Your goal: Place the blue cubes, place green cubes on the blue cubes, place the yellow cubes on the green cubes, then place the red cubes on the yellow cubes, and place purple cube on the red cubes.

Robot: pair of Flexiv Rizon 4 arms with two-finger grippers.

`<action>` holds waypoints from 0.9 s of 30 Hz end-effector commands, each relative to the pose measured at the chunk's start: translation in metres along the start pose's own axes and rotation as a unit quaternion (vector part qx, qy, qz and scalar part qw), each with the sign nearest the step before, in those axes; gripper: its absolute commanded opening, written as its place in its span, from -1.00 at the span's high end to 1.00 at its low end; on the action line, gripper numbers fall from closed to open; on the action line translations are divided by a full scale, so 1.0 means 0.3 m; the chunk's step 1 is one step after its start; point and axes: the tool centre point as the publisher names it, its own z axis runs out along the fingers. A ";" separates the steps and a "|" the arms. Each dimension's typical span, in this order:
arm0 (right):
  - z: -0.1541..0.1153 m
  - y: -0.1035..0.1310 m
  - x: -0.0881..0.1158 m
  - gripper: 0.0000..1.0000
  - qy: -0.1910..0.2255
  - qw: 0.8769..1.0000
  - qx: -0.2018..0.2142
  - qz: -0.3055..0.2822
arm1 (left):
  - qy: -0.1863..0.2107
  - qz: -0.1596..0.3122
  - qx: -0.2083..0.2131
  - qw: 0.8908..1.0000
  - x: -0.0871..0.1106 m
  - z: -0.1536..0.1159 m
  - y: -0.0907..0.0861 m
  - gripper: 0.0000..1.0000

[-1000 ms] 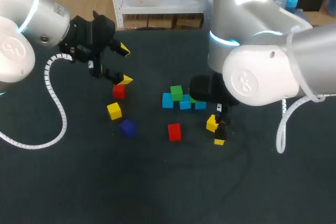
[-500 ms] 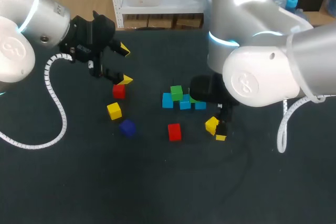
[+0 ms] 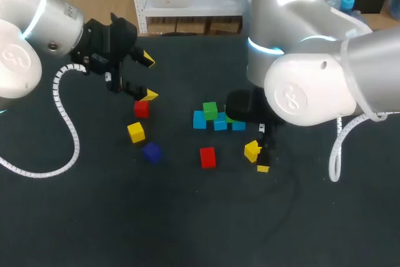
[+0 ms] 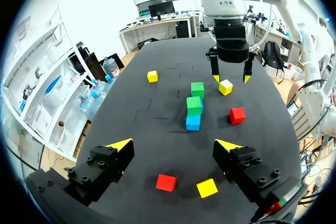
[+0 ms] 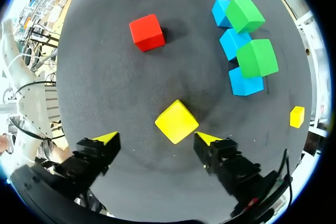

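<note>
My right claw hung wide open over the table, with the yellow cube lying free just ahead of its tips, near and right of the blue cubes. The cube looked light, rigid and smooth. It sat cornerwise to my fingers, so I judged two opposite flat faces the best hold. I could read no writing on it.

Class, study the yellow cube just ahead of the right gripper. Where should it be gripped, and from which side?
Come down from above onto two opposite side faces of the yellow cube. It lies diagonal to the right gripper, corners toward its fingers, so probably turn the wrist first. Nothing touches it.
</note>
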 end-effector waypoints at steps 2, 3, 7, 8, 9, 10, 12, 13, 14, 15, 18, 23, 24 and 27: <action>-0.034 -0.009 0.046 -1.00 -0.025 1.000 0.007 -0.014 | -0.003 0.001 -0.001 1.000 0.007 -0.001 -0.003 -1.00; -0.047 -0.011 0.055 -1.00 -0.042 0.999 0.012 -0.031 | -0.003 0.001 -0.001 1.000 0.007 -0.001 -0.003 -1.00; -0.091 -0.002 0.069 -1.00 -0.057 0.993 0.015 -0.105 | -0.003 0.001 -0.001 1.000 0.007 -0.001 -0.003 -1.00; -0.098 0.004 0.070 -1.00 -0.054 0.990 0.013 -0.127 | -0.003 0.001 -0.001 1.000 0.007 -0.001 -0.003 -1.00; -0.105 0.010 0.071 -1.00 -0.058 0.988 0.009 -0.144 | -0.003 0.001 -0.001 1.000 0.007 -0.001 -0.003 -1.00; -0.110 0.017 0.073 -1.00 -0.061 0.986 0.011 -0.152 | -0.003 0.001 -0.001 1.000 0.007 -0.001 -0.003 -1.00; -0.112 0.028 0.073 -1.00 -0.059 0.983 0.003 -0.175 | -0.003 0.001 -0.001 1.000 0.007 -0.001 -0.003 -1.00; -0.111 0.030 0.073 -1.00 -0.059 0.983 0.002 -0.176 | -0.003 0.001 -0.001 1.000 0.007 -0.001 -0.003 -1.00; -0.107 0.038 0.069 -1.00 -0.068 0.979 -0.003 -0.190 | -0.003 0.001 -0.001 1.000 0.007 -0.001 -0.003 -1.00; -0.102 0.044 0.064 -1.00 -0.061 0.979 -0.005 -0.196 | -0.003 0.001 -0.001 1.000 0.007 -0.001 -0.003 -1.00; -0.071 0.059 0.037 -1.00 -0.054 0.970 -0.022 -0.235 | -0.003 0.001 -0.001 1.000 0.007 -0.001 -0.003 -1.00; -0.037 0.047 0.010 -1.00 -0.045 0.967 -0.029 -0.250 | -0.003 0.001 -0.001 1.000 0.007 -0.001 -0.003 -1.00; -0.036 0.042 0.008 -1.00 -0.043 0.967 -0.027 -0.250 | -0.003 0.001 -0.001 1.000 0.007 -0.001 -0.003 -1.00; -0.053 0.027 0.005 -1.00 -0.045 0.969 -0.009 -0.244 | -0.003 0.001 -0.001 1.000 0.007 -0.001 -0.003 -1.00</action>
